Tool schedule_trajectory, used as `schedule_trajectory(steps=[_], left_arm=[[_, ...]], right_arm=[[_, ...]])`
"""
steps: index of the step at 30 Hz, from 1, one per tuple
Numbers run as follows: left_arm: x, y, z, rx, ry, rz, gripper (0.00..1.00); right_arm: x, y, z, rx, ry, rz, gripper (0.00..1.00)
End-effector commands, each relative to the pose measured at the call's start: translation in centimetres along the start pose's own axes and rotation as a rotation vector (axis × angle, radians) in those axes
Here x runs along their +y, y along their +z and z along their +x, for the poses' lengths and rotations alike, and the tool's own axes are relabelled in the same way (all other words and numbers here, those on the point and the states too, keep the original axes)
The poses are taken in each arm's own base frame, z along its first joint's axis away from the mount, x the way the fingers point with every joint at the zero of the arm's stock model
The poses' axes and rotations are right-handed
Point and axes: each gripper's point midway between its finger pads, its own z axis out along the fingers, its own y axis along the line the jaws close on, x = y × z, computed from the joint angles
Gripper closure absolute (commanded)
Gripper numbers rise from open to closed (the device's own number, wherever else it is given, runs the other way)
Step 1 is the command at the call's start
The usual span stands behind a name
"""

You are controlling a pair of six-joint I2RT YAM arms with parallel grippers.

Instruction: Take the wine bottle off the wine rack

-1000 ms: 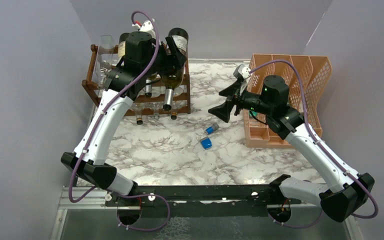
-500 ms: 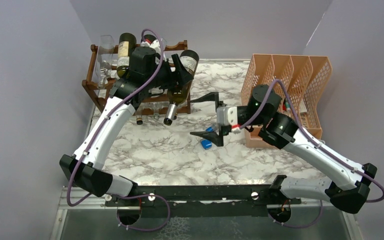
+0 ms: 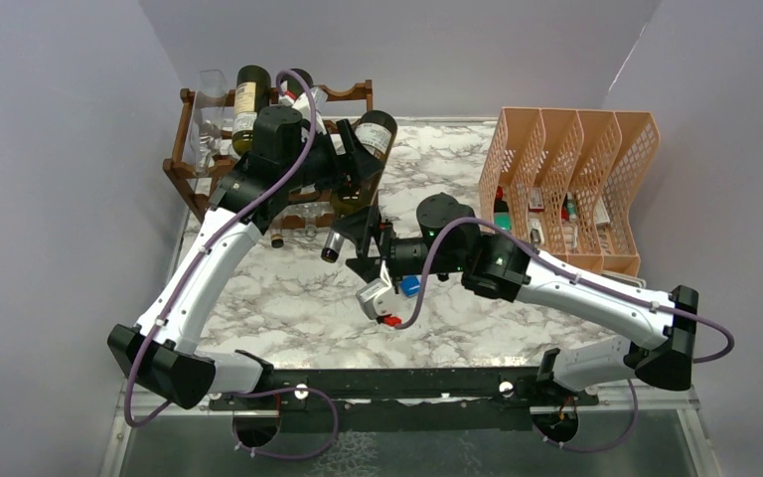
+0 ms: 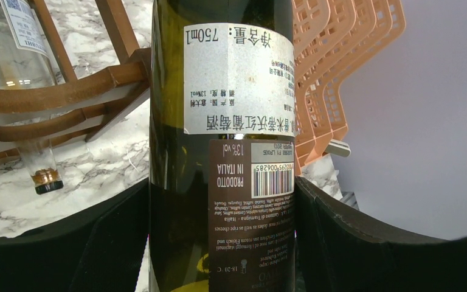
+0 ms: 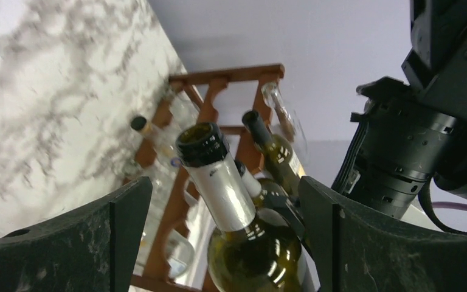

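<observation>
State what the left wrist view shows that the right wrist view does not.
Only the left wrist view shows the printed labels and the peach file organizer. Only the right wrist view shows the neck and the left arm. Both show the wine bottle, the wine rack and the marble table.

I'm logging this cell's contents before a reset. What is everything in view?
wine bottle: one, dark green, labelled, held tilted at the rack's right end.
wine rack: one, reddish-brown wood, far left of table.
other bottles: several, dark and clear, on the rack; count unclear.
file organizer: one, peach lattice, far right.
small items: several, mixed colours, in organizer slots.
blue cap: one, mid-table.
table: one, white marble.
left hand: black, shut on the wine bottle's body.
right hand: black, open around its neck.
</observation>
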Motion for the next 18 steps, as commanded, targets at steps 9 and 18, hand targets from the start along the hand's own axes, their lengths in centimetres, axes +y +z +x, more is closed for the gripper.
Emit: schedule_trajectory(steps=[9, 18], left_arm=[[-3.6, -1.7, -2.1, -0.089, 0.016, 0.137, 0.47], [-3.6, -1.6, -1.9, -0.080, 0.010, 0.139, 0.48]], right_arm=[[-2.2, 1.0, 4.1, 0.216, -0.267, 0.086, 0.29], [-1.5, 2.2, 4.2, 0.193, -0.321, 0.072, 0.33]])
